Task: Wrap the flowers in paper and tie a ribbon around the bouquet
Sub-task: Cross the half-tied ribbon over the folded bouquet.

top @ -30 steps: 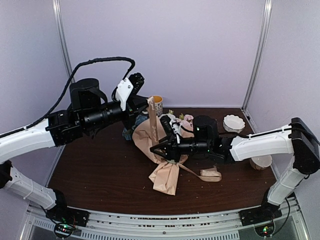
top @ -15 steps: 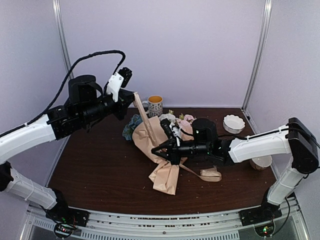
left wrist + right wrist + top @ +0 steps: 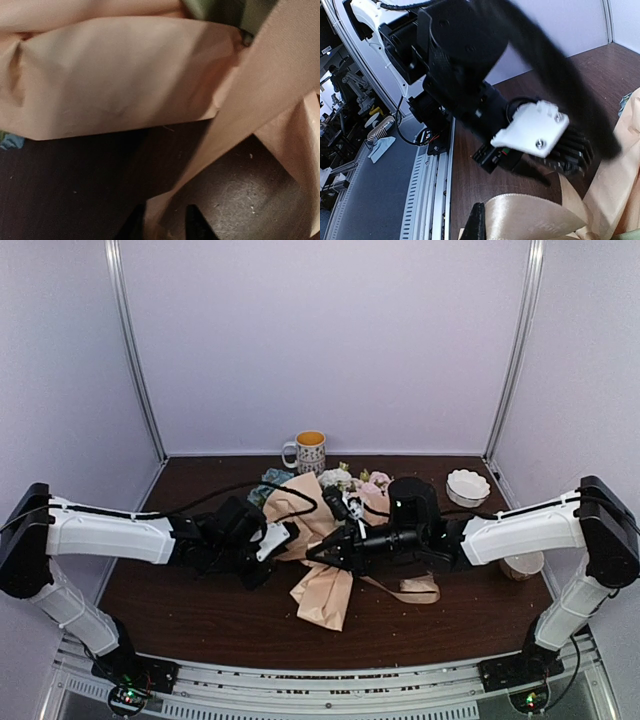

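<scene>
Left hand (image 3: 165, 227): two dark fingertips show at 6 o'clock in the wrist view with a narrow gap between them. One strip of peach ribbon (image 3: 260, 90) runs down into that gap from 1 o'clock. Cannot tell whether the fingers pinch it or only flank it. Seen from above, this hand lies low over the worktop (image 3: 180, 600), at 9 o'clock of the bouquet (image 3: 322, 540) and just beside its paper.

Right hand (image 3: 318, 552): fingers together, clamped on the ribbon. Its wrist view shows one dark fingertip and a satin loop rising right beside it, with the left arm's wrist close ahead. From above, this hand comes in from 3 o'clock and meets the narrow neck of the cone.

Paper (image 3: 115, 75): one peach-tan sheet makes up nearly all that shows. A sliver of a second, green sheet sits at 12 o'clock in the left wrist view. The cone's crumpled tail points to 6 o'clock.

Flowers (image 3: 350, 483): one bunch at the 12 o'clock end of the bouquet, with white and pink heads. A blue-green patch shows at 11 o'clock of it. Single blooms are too small to count.

A loose end of ribbon lies flat on the worktop at 4 o'clock of the bouquet.

Crockery, three pieces:
- One mug (image 3: 308, 452) at 12 o'clock by the back wall.
- One white scalloped bowl (image 3: 468, 485) at 2 o'clock.
- One pale cup (image 3: 522, 565) at 3 o'clock, partly hidden behind the right arm.
</scene>
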Robot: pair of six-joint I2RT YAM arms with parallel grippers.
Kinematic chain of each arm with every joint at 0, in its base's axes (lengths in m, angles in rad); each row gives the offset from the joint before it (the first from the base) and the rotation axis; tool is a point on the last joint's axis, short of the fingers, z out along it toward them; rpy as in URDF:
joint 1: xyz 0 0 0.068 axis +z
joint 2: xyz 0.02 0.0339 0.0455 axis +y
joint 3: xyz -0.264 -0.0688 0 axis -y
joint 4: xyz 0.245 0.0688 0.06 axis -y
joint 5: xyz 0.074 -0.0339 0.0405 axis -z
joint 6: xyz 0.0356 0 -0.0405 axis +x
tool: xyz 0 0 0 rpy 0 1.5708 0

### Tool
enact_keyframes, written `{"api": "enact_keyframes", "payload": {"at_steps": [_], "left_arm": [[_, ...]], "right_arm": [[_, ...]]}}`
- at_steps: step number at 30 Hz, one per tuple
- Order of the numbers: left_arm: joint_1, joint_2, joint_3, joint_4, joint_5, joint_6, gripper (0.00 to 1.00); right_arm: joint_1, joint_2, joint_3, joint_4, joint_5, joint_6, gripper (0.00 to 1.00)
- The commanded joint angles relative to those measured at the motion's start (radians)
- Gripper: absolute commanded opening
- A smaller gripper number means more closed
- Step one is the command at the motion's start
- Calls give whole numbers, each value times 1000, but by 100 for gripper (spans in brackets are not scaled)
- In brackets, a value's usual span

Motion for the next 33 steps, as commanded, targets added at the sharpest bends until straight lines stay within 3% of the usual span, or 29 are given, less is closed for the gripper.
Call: {"api": "enact_keyframes", "payload": {"at_steps": [1, 3, 5, 8, 13, 16, 19, 22, 26, 29, 33], "left_arm": [[-18, 54, 5, 75, 164, 88, 63], [-18, -37, -103, 244, 227, 104, 87], [-18, -158, -246, 471, 251, 131, 96], [-17, -260, -392, 762, 281, 209, 98], [-17, -194, -253, 682, 398, 263, 98], [-16, -164, -295, 863, 441, 237, 98], [-16, -78, -232, 869, 492, 232, 98], [-16, 1, -163, 878, 574, 185, 93], [-17, 23, -205, 1011, 493, 121, 61], [-16, 17, -237, 1068, 477, 105, 61], [-17, 46, -189, 1009, 494, 106, 59]], "right_arm": [[-12, 5, 34, 20, -73, -8, 0], [-17, 11, 35, 19, -78, -2, 0], [-21, 16, 30, 28, -80, 8, 0], [-29, 25, 26, 59, -88, 35, 0], [-30, 25, 19, 86, -63, 55, 0], [-29, 13, 5, 91, -33, 59, 0], [-30, 10, 1, 99, -22, 66, 0], [-31, 12, 1, 103, -3, 75, 0], [-32, 0, -14, 120, 34, 84, 0], [-32, -3, -14, 115, 39, 90, 0], [-31, -11, -22, 117, 51, 90, 0]]}}
